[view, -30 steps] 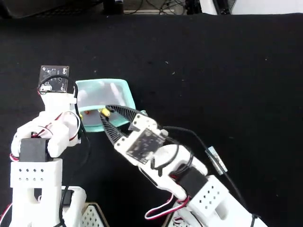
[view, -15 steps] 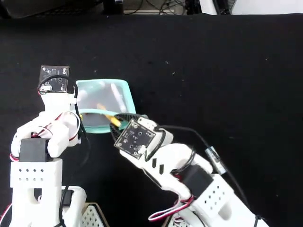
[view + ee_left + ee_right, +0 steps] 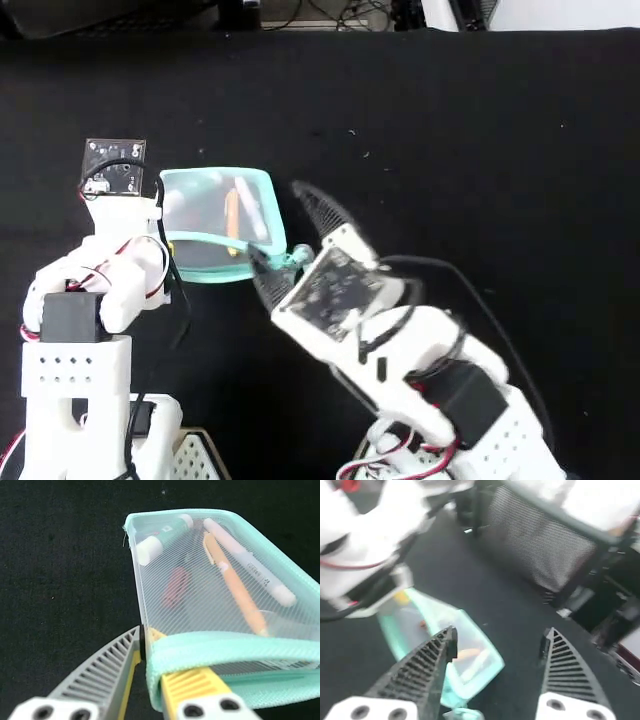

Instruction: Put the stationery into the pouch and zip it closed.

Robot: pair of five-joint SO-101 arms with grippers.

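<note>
Your left arm rises from the near left corner of the black cloth-covered table [image 3: 450, 150]. Its elbow is folded and its wrist is tipped down toward the table. The left gripper [image 3: 145, 641] has one yellow finger and one grey ribbed finger. They are pinched narrow on the near left rim of a translucent mesh pouch with teal fabric trim [image 3: 200, 605].

Your right arm leans in from the near edge, angled toward the left. The right gripper [image 3: 277, 222] has its black ribbed jaws spread wide and holds nothing.

The pouch lies in the left half of the table, about midway between the near and far edges. Through the mesh you can make out a long orange pen [image 3: 240, 592] and a white marker [image 3: 250, 570] beside it. There is also a white glue stick with a green band [image 3: 162, 537] and a small red object [image 3: 175, 586], which is too blurred to identify.

One right jaw tip sits over the pouch's near right corner, though you cannot tell whether it touches. The other hangs just past the pouch's right edge.
</note>
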